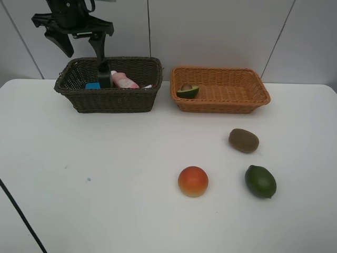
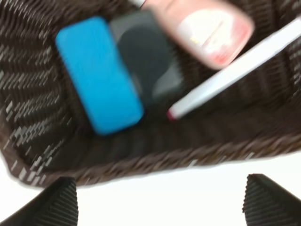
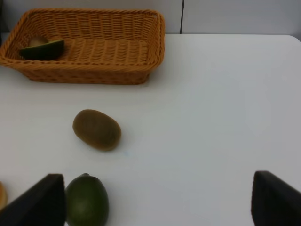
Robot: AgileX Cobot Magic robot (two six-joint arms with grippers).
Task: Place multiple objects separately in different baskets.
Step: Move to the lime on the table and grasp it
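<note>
High view: left gripper (image 1: 83, 50) is hanging above the dark basket (image 1: 108, 97) at far left, fingers spread wide, holding nothing. A dark bottle (image 1: 104, 78), pink bottle (image 1: 125, 80), blue-faced eraser (image 1: 93, 85) and the tip of a marker (image 1: 147, 86) are sitting inside that basket. The orange basket (image 1: 221, 103) is standing just right of it, with an avocado half (image 1: 188, 90) lying in its left end. The kiwi (image 1: 244, 140), lime (image 1: 260, 181) and orange-red fruit (image 1: 192, 181) are lying loose on the white table (image 1: 105, 184), near right. The right arm is not showing here.

Left wrist view, blurred: left gripper (image 2: 162, 202) is gaping, empty, over the basket rim (image 2: 141, 162). The eraser (image 2: 99, 75), pink bottle (image 2: 207, 33) and marker (image 2: 235, 70) are lying close together on the basket floor, the marker showing more of its length here.

Right wrist view: right gripper (image 3: 160, 202) is standing wide open, gripping nothing, over the table with the kiwi (image 3: 96, 129) and lime (image 3: 87, 202) near it. The orange basket (image 3: 89, 70) with the avocado half (image 3: 42, 49) is sitting beyond.
</note>
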